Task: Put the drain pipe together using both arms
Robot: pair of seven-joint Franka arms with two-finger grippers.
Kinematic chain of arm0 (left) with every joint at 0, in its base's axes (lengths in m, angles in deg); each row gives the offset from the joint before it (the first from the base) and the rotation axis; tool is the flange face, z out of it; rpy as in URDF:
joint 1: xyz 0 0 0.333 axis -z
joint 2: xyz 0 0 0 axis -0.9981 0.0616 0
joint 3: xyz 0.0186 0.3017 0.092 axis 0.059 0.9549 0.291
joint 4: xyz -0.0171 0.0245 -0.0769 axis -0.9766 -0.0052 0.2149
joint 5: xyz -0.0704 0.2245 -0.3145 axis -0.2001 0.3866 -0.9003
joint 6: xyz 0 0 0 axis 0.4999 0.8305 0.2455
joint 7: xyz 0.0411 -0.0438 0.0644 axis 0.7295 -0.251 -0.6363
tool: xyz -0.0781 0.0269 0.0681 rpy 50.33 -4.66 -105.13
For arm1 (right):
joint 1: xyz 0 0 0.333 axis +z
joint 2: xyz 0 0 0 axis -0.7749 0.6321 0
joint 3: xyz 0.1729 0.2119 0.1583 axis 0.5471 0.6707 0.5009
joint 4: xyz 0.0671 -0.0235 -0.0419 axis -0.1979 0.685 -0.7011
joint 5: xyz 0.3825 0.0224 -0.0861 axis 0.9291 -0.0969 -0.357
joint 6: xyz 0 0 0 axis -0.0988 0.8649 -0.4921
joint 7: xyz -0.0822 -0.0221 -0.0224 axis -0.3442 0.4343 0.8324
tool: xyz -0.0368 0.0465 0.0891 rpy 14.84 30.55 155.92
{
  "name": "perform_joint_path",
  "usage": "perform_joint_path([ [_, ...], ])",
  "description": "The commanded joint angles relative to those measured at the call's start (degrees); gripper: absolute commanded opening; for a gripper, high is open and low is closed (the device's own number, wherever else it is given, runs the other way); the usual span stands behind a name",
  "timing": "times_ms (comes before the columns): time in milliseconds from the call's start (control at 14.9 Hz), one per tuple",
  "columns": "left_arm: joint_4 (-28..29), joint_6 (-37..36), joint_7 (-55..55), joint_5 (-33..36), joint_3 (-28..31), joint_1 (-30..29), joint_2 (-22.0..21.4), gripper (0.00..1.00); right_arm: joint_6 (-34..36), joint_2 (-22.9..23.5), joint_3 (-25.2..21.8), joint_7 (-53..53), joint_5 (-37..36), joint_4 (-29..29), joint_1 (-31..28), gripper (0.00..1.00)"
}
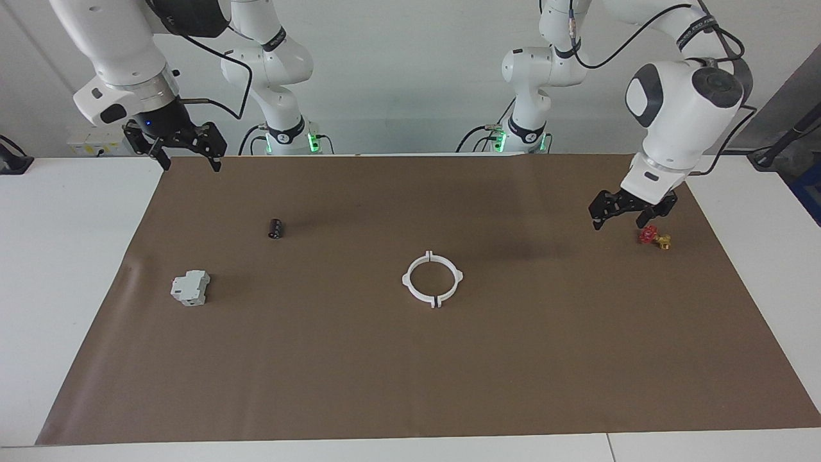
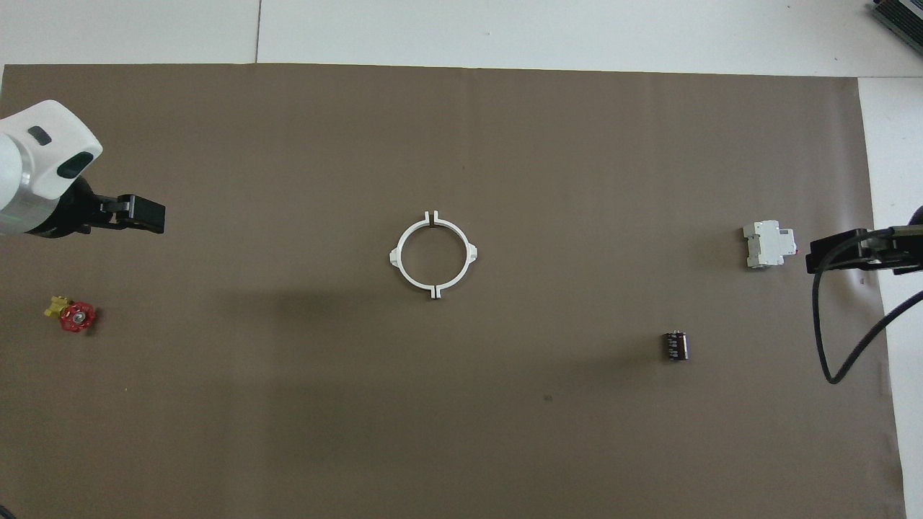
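Note:
The drain pipe (image 1: 405,280) (image 2: 472,252) lies flat in the middle of the brown mat: two thin white half-rings set end to end as one ring, with narrow slits where their tabs meet. Nothing touches it. My left gripper (image 1: 619,220) (image 2: 144,215) hangs open and empty above the mat toward the left arm's end, close to the red-and-yellow valve (image 1: 654,237) and well clear of the ring. My right gripper (image 1: 190,165) (image 2: 829,256) waits open and empty above the mat's edge at the right arm's end.
A grey blocky device (image 1: 190,287) (image 2: 769,244) and a small black cylinder (image 1: 276,228) (image 2: 676,345) lie on the mat (image 1: 410,385) toward the right arm's end. The valve (image 2: 72,315) sits near the left arm's end. White table surrounds the mat.

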Motion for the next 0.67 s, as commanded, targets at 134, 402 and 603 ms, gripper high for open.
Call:
perform_joint_path([
  [134,0.5,-7.8,-0.2,0.5,-0.5,-1.8,-4.9,1.0,0.3,-0.9,0.2,-1.3,0.4,0.5,-0.6,1.0],
  [402,0.2,-13.4,-0.2,0.5,-0.5,-1.8,-7.4,1.0,0.3,-0.9,0.2,-1.3,0.4,0.5,-0.6,1.0],
  [603,-0.1,-15.0,-0.1,0.5,-0.7,-1.8,-9.2,1.0,0.3,-0.9,0.2,-1.3,0.4,0.5,-0.6,1.0],
])
